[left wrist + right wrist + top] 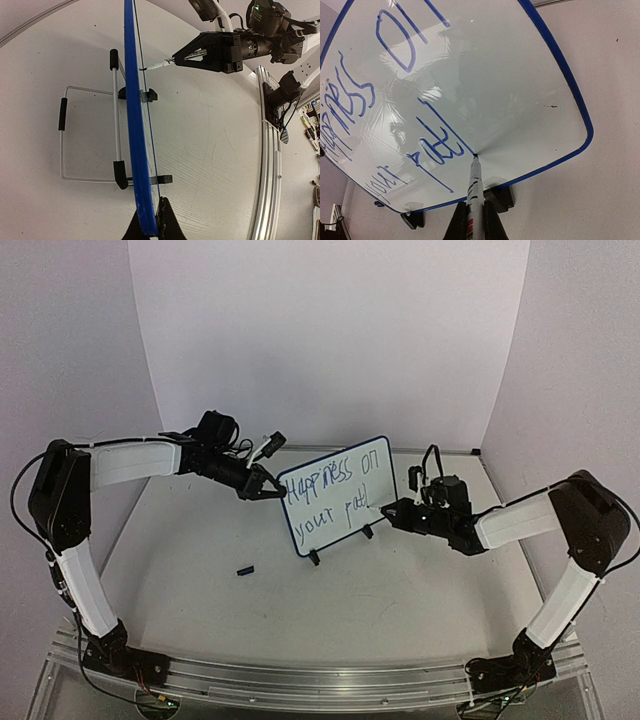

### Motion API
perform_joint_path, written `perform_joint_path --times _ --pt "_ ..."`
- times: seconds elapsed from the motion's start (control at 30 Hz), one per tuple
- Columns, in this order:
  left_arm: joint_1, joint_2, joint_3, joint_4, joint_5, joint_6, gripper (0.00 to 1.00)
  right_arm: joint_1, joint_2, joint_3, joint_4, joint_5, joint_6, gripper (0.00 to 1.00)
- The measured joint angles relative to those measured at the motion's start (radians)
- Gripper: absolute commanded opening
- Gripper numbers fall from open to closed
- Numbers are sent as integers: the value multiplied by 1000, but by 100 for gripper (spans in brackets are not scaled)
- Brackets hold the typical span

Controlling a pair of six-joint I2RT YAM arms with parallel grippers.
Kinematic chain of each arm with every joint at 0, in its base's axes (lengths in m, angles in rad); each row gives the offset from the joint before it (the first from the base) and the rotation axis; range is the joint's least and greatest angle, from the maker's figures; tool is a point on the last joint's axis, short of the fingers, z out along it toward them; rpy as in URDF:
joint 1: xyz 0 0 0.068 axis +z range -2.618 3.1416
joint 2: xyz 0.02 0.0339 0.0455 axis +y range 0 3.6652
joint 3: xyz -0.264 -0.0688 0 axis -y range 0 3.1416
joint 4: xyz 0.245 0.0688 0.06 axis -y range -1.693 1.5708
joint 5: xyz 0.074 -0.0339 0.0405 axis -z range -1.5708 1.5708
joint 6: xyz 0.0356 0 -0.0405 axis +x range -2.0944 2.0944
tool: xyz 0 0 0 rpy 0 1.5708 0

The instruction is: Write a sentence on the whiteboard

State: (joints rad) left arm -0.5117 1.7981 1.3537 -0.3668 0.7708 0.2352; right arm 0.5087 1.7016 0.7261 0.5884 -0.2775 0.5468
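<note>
The whiteboard (337,498) stands tilted on two black clip feet at mid table. Its sentence (330,480) reads "Happiness on" above "your pat" with one more long stroke. My left gripper (268,486) is shut on the board's left edge; in the left wrist view the blue rim (135,130) runs edge-on between the fingertips (167,220). My right gripper (390,512) is shut on a slim marker pen (475,192). The pen tip touches the board at the bottom end of the last stroke (445,125). The pen also shows in the left wrist view (162,63).
A small black pen cap (245,569) lies on the table left of the board. A wire easel stand (85,135) props the board from behind. A metal rail (300,680) runs along the table's near edge. White walls enclose the back and sides.
</note>
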Motion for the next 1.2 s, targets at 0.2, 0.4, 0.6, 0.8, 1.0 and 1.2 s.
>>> perform_joint_path --times 0.2,0.4,0.6,0.8,1.0,1.2 --pt "0 0 0 0 0 0 0 0 -1 1 -3 0 0 0" --pt "0 0 0 0 0 0 0 0 -14 14 -7 1 -1 0" --pt "0 0 0 0 0 0 0 0 -24 24 -6 8 -1 0" --pt "0 0 0 0 0 0 0 0 -24 24 -6 36 -4 0" --pt "0 0 0 0 0 0 0 0 -24 24 -6 56 -4 0" --pt "0 0 0 0 0 0 0 0 -24 21 -5 56 2 0"
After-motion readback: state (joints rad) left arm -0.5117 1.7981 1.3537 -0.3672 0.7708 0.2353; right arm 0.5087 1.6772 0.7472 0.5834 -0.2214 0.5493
